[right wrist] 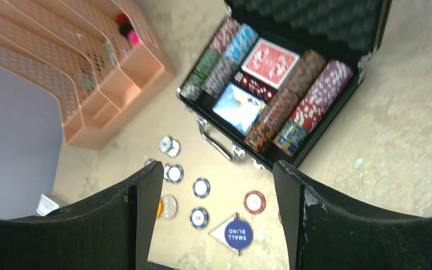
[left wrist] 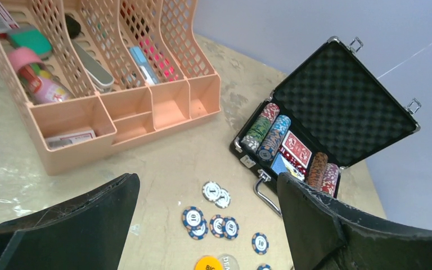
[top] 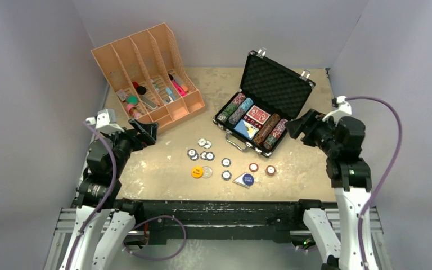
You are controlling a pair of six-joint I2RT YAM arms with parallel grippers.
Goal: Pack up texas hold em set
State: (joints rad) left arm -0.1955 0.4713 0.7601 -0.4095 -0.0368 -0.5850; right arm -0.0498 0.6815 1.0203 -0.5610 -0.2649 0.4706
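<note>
Chips (top: 225,162), round and striped, lie loose on the beige tabletop (top: 157,174) just in front of the small black briefcase with egg-crate foam lining (top: 275,84), open at the far right with chip rows (top: 241,110) and card decks (top: 257,115) inside. A yellow round button (top: 197,172) and a blue button (top: 246,179) lie among them. The left gripper (top: 146,130) and right gripper (top: 297,125) hover spread and empty.
</note>
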